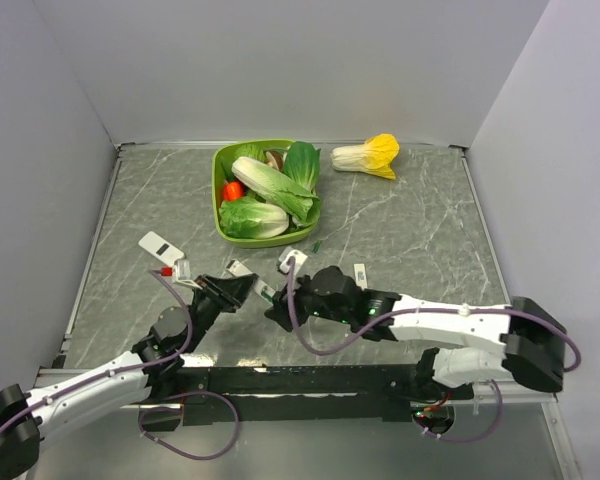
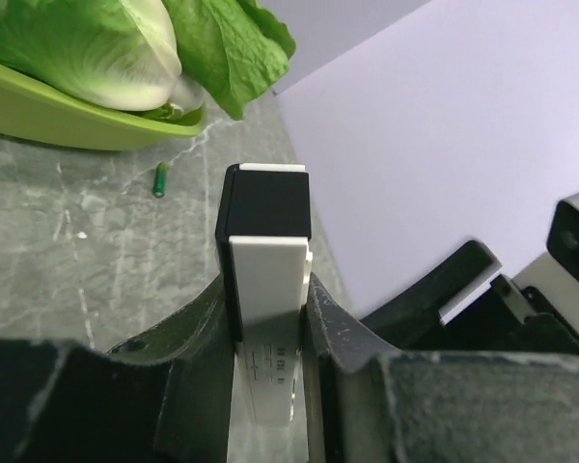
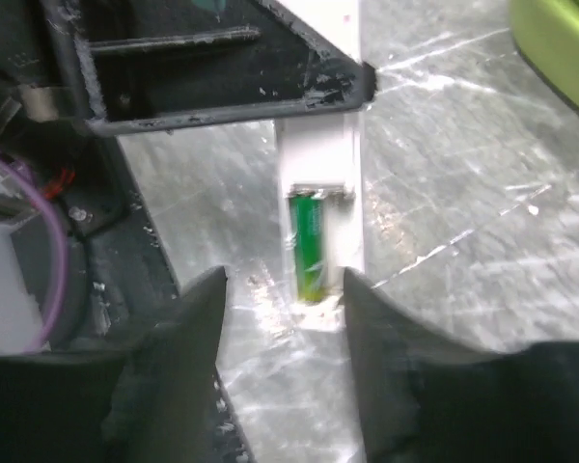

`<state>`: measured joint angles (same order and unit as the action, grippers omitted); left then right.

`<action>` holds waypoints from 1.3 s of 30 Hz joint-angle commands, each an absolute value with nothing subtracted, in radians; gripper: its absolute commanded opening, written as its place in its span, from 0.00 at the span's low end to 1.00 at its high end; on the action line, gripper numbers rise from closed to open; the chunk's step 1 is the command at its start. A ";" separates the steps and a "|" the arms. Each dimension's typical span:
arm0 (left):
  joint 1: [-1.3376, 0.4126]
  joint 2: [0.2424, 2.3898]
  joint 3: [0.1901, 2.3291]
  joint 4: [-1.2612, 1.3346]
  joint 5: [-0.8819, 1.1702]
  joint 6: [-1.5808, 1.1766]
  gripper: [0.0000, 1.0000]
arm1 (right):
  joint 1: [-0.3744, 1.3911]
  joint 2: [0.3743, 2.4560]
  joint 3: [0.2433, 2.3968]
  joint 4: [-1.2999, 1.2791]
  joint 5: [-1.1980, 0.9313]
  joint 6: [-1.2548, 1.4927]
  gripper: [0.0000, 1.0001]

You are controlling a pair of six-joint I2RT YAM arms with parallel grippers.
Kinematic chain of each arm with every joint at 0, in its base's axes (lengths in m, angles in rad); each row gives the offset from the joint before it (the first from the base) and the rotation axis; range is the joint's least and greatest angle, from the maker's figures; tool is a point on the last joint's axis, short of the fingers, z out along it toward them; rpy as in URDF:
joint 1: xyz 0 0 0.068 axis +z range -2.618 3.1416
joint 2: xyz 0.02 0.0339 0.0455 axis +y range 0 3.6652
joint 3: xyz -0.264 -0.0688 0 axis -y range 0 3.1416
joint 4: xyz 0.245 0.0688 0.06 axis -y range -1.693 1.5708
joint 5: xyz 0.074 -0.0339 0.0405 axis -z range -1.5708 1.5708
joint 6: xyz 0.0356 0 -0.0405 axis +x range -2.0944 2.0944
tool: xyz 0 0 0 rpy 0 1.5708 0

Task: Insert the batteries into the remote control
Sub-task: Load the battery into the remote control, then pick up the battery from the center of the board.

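R fingers (image 3: 188, 338), two thick dark ones, are sitting closest to the cam. They're standing wide apart & holding nothing. Btw them & a bit ahead, the remote control (image 3: 318, 193), a slim flat white bar w/ a black part, is pointing straight away from them. The first battery (image 3: 309, 246), a tiny green round stick, is lying in the remote's open slot, long side along the remote. It's blurry there, so can't tell if it's pushed all the way in.

L fingers (image 2: 333, 333), black too, are squeezing the remote's white sides tight, w/ the black end sticking out front.

The loose battery (image 1: 318, 246), same tiny green kind, is lying on the grey marble-look counter (image 1: 410, 230). It's just by the near right corner of the light green bowl (image 1: 218, 190) full of leafy veg (image 1: 270, 185). From the top cam it's lying past the R fingers, farther out & a little to the right, w/ bare counter btw. The R arm is nearer to it & free. The L arm is busy holding. In the L wrist cam its long side is running approx the same way as the remote.

I'm guessing the job is approx half done. The next bit is asking the R fingers to reach that loose battery & pinch it across its thin middle. It's round, so it may be rolling off.
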<state>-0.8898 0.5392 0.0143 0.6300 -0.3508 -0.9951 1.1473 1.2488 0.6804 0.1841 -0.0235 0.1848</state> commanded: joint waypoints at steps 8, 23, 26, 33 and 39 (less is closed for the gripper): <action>-0.891 0.459 -0.052 0.408 -0.433 -1.095 0.01 | 0.824 1.069 0.747 -0.178 0.187 0.379 1.00; -0.890 0.423 -0.021 0.319 -0.420 -1.098 0.01 | 0.621 1.595 1.032 -0.183 0.230 0.661 0.56; -0.890 0.397 -0.023 0.302 -0.420 -1.094 0.01 | 0.611 1.689 1.100 -0.184 0.218 0.695 0.53; -0.890 0.356 -0.032 0.279 -0.419 -1.095 0.01 | 0.609 1.845 1.213 -0.250 0.268 0.776 0.52; -0.890 0.360 -0.035 0.285 -0.416 -1.091 0.01 | 0.607 1.919 1.255 -0.267 0.259 0.793 0.48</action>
